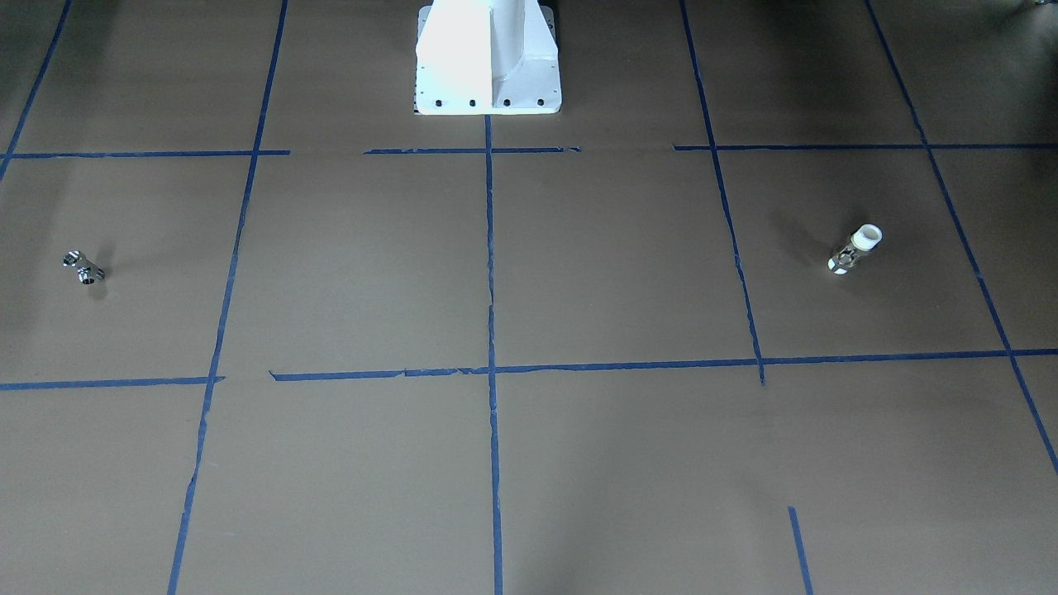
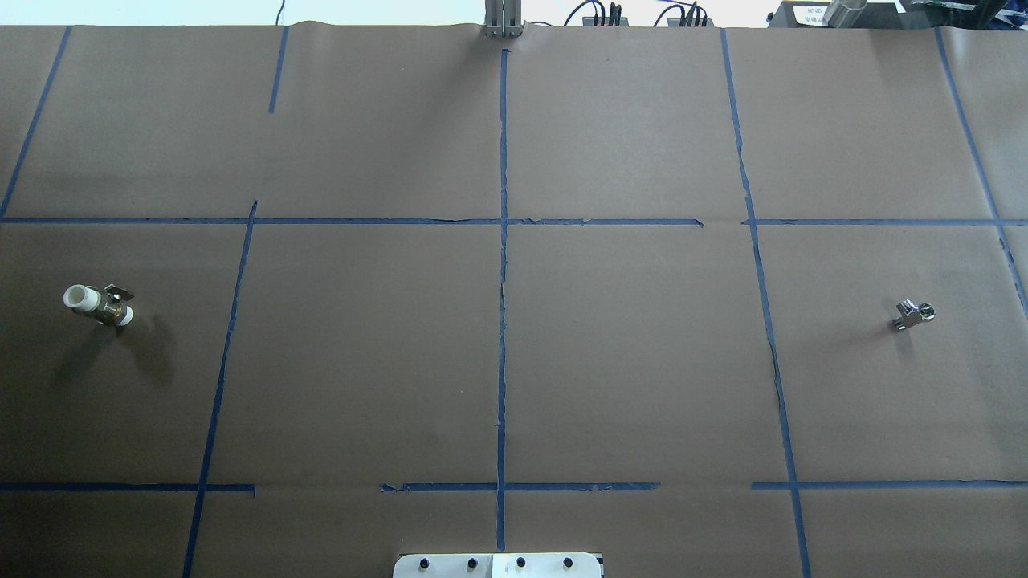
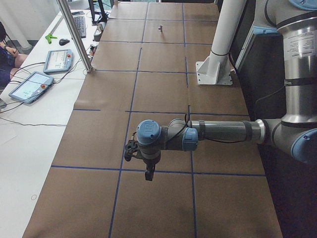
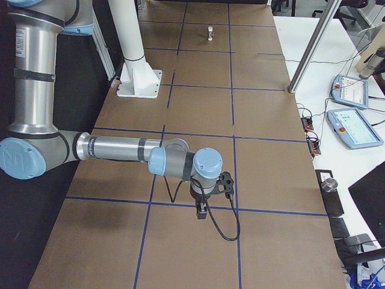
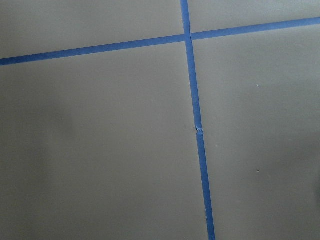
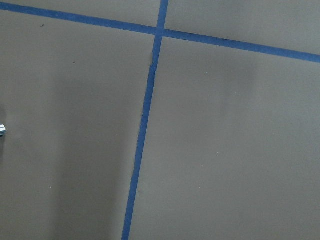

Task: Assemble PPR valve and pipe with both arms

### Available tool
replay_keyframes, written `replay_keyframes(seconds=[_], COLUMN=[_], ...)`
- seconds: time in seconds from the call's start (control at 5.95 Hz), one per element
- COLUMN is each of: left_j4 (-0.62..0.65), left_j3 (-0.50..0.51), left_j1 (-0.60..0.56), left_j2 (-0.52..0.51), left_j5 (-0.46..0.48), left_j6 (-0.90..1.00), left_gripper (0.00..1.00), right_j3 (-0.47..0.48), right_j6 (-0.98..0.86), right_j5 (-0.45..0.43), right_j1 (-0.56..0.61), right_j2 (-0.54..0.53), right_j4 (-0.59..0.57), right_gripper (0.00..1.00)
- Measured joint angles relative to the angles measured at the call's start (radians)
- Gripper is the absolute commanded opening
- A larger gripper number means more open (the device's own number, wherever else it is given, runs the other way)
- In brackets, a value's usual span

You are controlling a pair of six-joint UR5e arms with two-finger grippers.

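The PPR valve [image 2: 98, 303] stands on the brown paper at the far left of the overhead view; it is on the right in the front view [image 1: 855, 249] and small at the far end in the exterior right view [image 4: 210, 32]. The chrome pipe [image 2: 912, 314] lies at the far right, on the left in the front view [image 1: 83, 268] and far off in the exterior left view [image 3: 160, 28]. My left gripper [image 3: 148, 173] and right gripper [image 4: 203, 212] hang above the table, showing only in the side views. I cannot tell whether they are open or shut.
The white pedestal [image 1: 488, 58] stands at the robot's edge of the table. Blue tape lines [image 2: 503, 265] split the paper into squares. Side tables with tablets [image 3: 29, 85] and metal posts [image 4: 313, 42] flank the far long edge.
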Motion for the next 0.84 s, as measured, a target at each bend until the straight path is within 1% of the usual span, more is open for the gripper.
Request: replay_keyframes(seconds=[0.34,0.5,0.84], left_j4=[-0.01,-0.013,-0.043], left_j3=[-0.008,-0.012,0.008], left_j1=[0.002,0.004,0.01], left_j2=[0.008,-0.008,-0.117], left_j5=[0.001,0.0,-0.003], left_j6=[0.001,0.0,-0.001], left_gripper=[1.0,1.0,1.0], right_j3=[0.002,0.002,0.003], right_j6=[0.0,0.0,0.0], right_j5=[0.002,0.007,0.013], right_j1=[-0.003,-0.005,-0.008], right_j2=[0.001,0.001,0.002], right_j4=[0.0,0.0,0.0], right_gripper=[1.0,1.0,1.0])
